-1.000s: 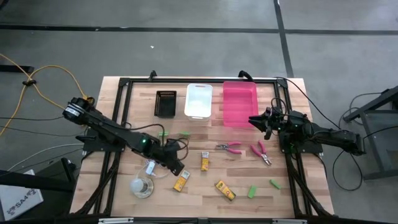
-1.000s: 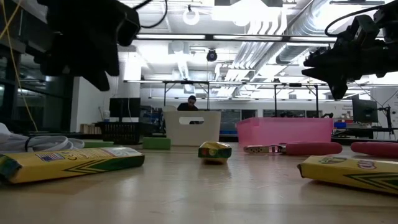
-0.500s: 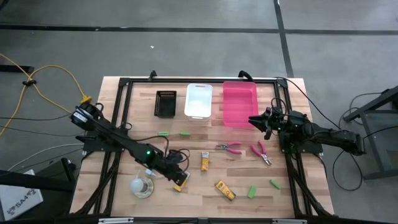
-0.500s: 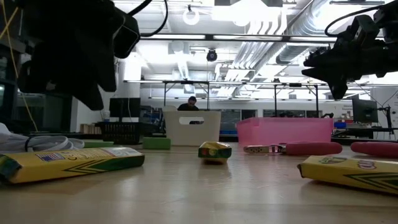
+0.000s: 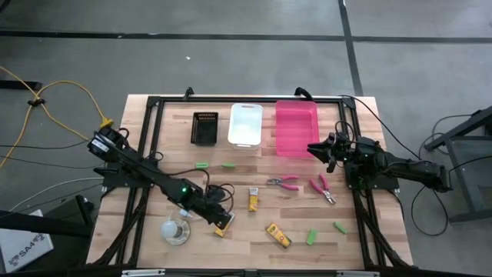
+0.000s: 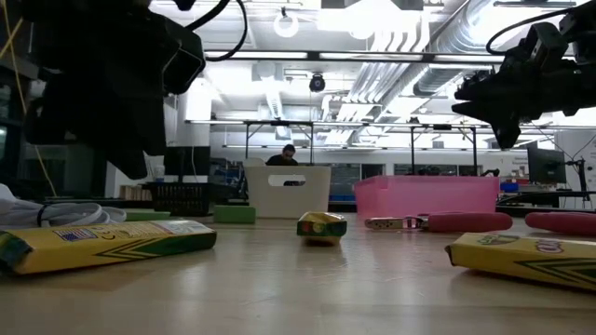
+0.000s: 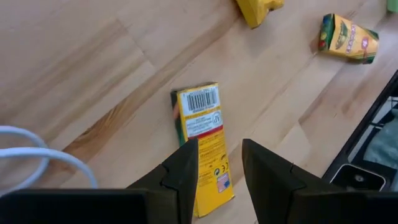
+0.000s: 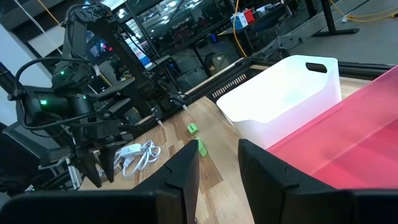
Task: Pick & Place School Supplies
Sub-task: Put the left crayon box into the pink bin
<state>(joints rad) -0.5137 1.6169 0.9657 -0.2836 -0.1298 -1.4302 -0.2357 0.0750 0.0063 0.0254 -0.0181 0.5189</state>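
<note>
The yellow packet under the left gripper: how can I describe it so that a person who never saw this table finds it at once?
Start at the white bin at the table's far edge and come toward the near edge, slightly to the left. There the left gripper hovers open over a yellow packet beside the coiled white cord. Of three yellow packets, only this one lies under a gripper and shows a barcode.

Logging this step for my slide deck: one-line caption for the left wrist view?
Left tool, open, poised over a yellow rectangular crayon packet lying flat on the wooden table.
</note>
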